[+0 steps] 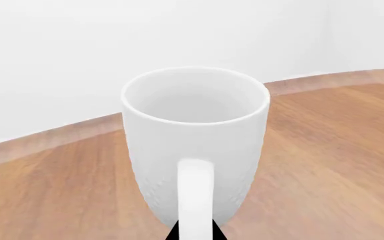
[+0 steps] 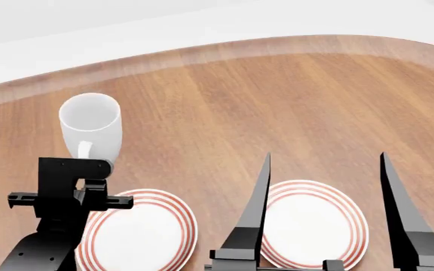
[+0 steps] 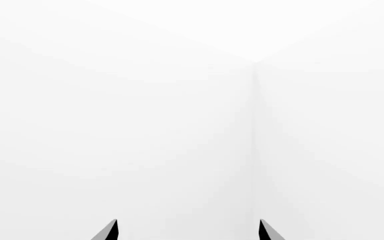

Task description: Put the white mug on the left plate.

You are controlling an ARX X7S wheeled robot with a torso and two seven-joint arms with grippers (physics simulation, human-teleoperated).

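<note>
The tall white mug [image 2: 89,121] stands upright, its open top showing white inside, in the head view beyond the far left rim of the left plate [image 2: 138,237], a white plate with red rings. My left gripper [image 2: 90,162] is shut on the mug's loop handle [image 1: 195,195]. In the left wrist view the mug [image 1: 195,125] fills the centre, with black fingertips either side of the handle at my left gripper [image 1: 195,235]. My right gripper [image 2: 326,169] is open and empty, raised over the right plate [image 2: 311,223]; its wrist view [image 3: 188,232] shows only white wall.
The wooden table [image 2: 277,101] has a curved far edge with a white wall behind it. The two ringed plates lie side by side near the front.
</note>
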